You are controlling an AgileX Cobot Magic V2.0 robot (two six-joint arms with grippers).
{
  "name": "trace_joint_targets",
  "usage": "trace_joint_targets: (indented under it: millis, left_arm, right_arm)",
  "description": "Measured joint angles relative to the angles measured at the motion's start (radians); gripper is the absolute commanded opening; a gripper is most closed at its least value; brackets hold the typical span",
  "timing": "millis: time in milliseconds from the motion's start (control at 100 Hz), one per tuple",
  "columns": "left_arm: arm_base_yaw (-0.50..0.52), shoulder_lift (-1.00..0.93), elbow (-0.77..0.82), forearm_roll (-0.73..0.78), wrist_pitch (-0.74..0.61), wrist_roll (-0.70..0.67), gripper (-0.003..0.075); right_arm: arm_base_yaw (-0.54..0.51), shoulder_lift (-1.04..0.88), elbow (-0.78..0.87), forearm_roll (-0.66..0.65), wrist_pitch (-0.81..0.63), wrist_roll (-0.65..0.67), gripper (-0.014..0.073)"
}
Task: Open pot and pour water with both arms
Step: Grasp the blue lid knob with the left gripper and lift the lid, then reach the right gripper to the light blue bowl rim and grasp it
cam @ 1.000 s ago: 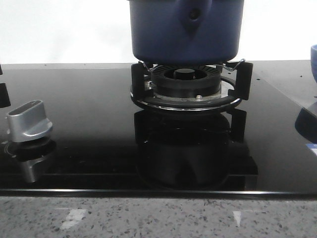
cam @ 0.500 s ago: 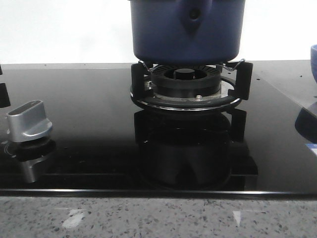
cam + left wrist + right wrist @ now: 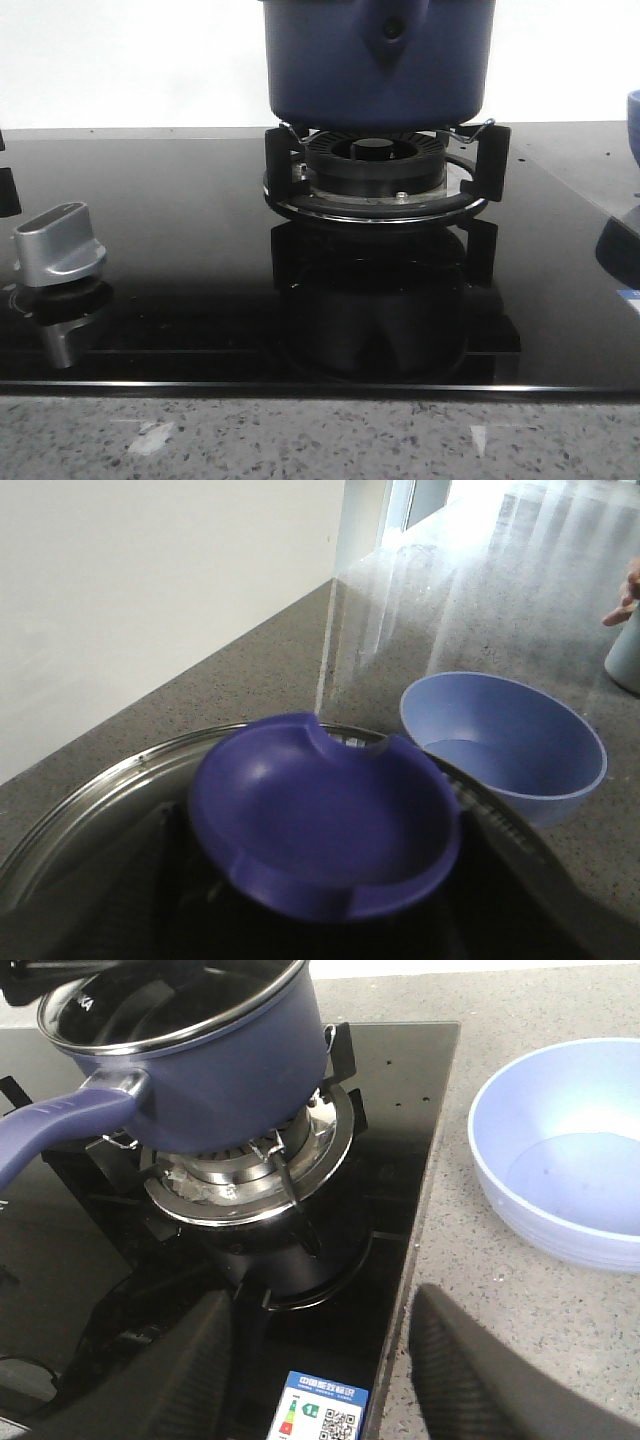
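Observation:
The dark blue pot (image 3: 375,70) stands on the burner (image 3: 375,172), its handle mount facing the front camera. In the right wrist view the pot (image 3: 215,1070) carries a steel-rimmed glass lid, and its long handle (image 3: 50,1130) points away from the bowl. My left gripper (image 3: 325,885) is over the lid (image 3: 90,790), its dark fingers (image 3: 505,880) pressed on either side of the blue lid knob (image 3: 320,820). My right gripper (image 3: 320,1305) is open, low over the stove's front right corner, well apart from the pot. Neither gripper shows in the front view.
A light blue bowl (image 3: 560,1150) with a little water sits on the speckled counter to the right of the stove, also visible as the bowl (image 3: 510,740). A silver stove knob (image 3: 60,245) stands front left on the black glass. An energy sticker (image 3: 325,1410) lies between my right fingers.
The pot has edged very slightly to the right on the burner. Nothing else in the front view has moved.

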Motion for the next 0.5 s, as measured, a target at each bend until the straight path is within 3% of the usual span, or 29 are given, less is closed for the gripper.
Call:
trace_joint_targets:
  millis: [250, 500]
  left_arm:
    - [-0.011, 0.004, 0.000, -0.016, 0.000, 0.000, 0.0256]
    - [-0.011, 0.006, 0.000, -0.024, 0.003, 0.000, 0.0245]
  right_arm:
    - [0.000, 0.000, 0.000, 0.000, 0.000, 0.000, 0.0362]
    - [0.000, 0.000, 0.000, 0.000, 0.000, 0.000, 0.0362]
